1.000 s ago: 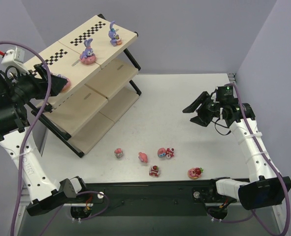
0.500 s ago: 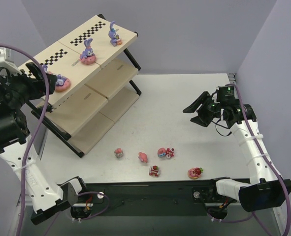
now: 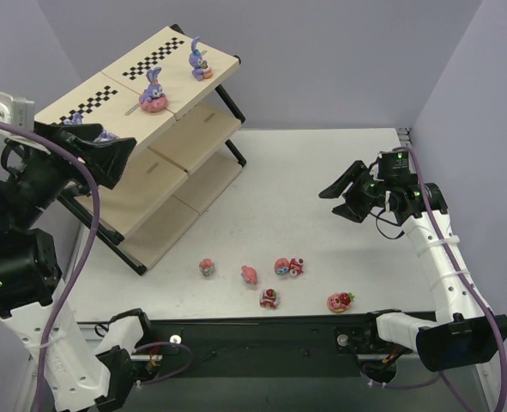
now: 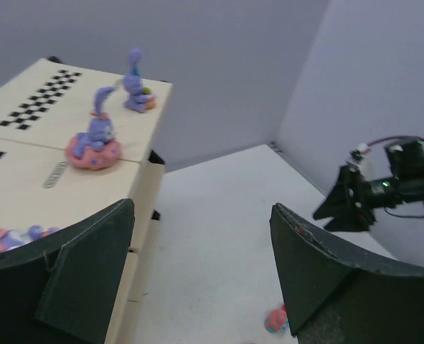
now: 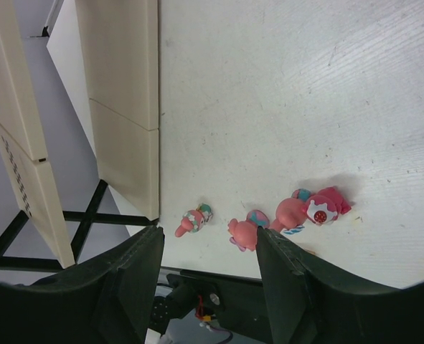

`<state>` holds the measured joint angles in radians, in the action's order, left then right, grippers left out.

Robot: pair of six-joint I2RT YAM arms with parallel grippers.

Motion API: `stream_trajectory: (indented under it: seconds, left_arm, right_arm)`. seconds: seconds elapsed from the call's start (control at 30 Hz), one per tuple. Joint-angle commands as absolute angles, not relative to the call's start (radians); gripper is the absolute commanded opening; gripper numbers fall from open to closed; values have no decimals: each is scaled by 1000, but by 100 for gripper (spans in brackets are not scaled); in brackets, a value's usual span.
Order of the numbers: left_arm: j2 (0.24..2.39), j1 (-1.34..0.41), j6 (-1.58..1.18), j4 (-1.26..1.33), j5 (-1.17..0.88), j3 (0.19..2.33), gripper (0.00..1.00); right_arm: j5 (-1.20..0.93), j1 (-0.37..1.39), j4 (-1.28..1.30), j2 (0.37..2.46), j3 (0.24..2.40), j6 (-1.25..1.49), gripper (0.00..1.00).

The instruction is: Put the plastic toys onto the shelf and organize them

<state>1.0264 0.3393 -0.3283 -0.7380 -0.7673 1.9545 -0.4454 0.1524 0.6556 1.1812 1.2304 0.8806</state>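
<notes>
The far bunny (image 3: 199, 60) stands at the high end of the shelf (image 3: 221, 62), on the top board beside the checker strips. The middle bunny (image 3: 153, 91) sits on its pink ring halfway along the same board, at the seam between two panels. A third bunny (image 4: 7, 238) is at the low end of that board, mostly hidden behind a finger of the left arm, so I can't tell how it is lying.

The other toys are off the shelf, on the table (image 3: 322, 154) out from its lowest tier: a small pink figure (image 3: 207, 267) nearest the shelf's foot, another pink one (image 3: 249, 274) just beyond, then two touching figures (image 3: 289, 266), a red-and-white one (image 3: 269, 298) a little nearer the arm bases, and a strawberry-topped ring (image 3: 340, 301) farthest from the shelf.

The left gripper (image 4: 202, 215) hangs over the low end of the shelf's top board, jaws spread wide with nothing between them. The right gripper (image 3: 339, 182) hovers well apart from the shelf, across the table, jaws likewise parted and empty.
</notes>
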Motion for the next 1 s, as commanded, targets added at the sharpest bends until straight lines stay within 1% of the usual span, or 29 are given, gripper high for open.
stream_trajectory:
  seconds: [0.0,0.1,0.2,0.23,0.27,0.3,0.33,0.37,0.4,0.43,0.47,0.5,0.57,0.63,0.73,0.8,0.87,0.9,0.93,0.97]
  left_arm:
    - [1038,241,-518,-468,-1019,1833,85]
    - [1032,147,-506,-462,-999,1775,85]
    - [1022,26,-503,-443,-936,1709,85]
    - [1022,-1,-493,-443,-881,1697,84]
    - [1025,-56,-485,-448,-849,1687,84]
    - [1028,-154,-473,-459,-813,1681,83]
    - [1035,-207,-439,-488,-708,1680,82]
    - [1058,-275,-420,-503,-654,1680,81]
    - [1071,-404,-396,-523,-585,1684,81]
    - [1083,-481,-346,-561,-515,1698,79]
    - [1104,-547,-324,-575,-373,1706,79]
    - [1114,-671,-289,-581,-314,1709,79]
    - [1135,-763,-272,-572,-171,1703,79]
    - [1149,-869,-241,-548,-106,1691,79]
    - [1163,-983,-204,-499,-8,1645,79]
    - [1170,-1017,-180,-479,73,1605,79]
    - [1170,-1042,-181,-437,92,1539,80]
    - [1172,-1045,-189,-422,92,1513,82]
    - [1170,-1048,-196,-390,97,1484,86]
    - [1178,-1048,-202,-377,101,1458,87]
  right_arm:
    - [-449,161,689,1150,1247,861,55]
    - [-445,161,689,1149,1243,856,55]
    - [-433,169,689,1146,1232,853,56]
    - [-428,172,689,1146,1227,853,56]
    - [-425,173,689,1141,1224,851,56]
    - [-420,175,690,1138,1220,853,56]
    - [-414,176,689,1138,1212,853,56]
    - [-407,179,690,1134,1209,854,56]
    - [-402,181,689,1131,1204,854,56]
    - [-396,183,689,1128,1197,854,56]
    - [-391,184,689,1123,1192,853,56]
    - [-387,186,689,1123,1189,850,56]
    - [-379,187,689,1121,1178,832,57]
    - [-371,190,689,1120,1172,821,57]
    - [-365,192,686,1109,1152,787,58]
    - [-354,195,689,1101,1137,753,59]
    - [-345,198,681,1091,1117,733,60]
    - [-345,199,678,1091,1109,717,60]
    - [-345,215,670,1089,1105,681,60]
    - [-342,224,667,1094,1101,664,61]
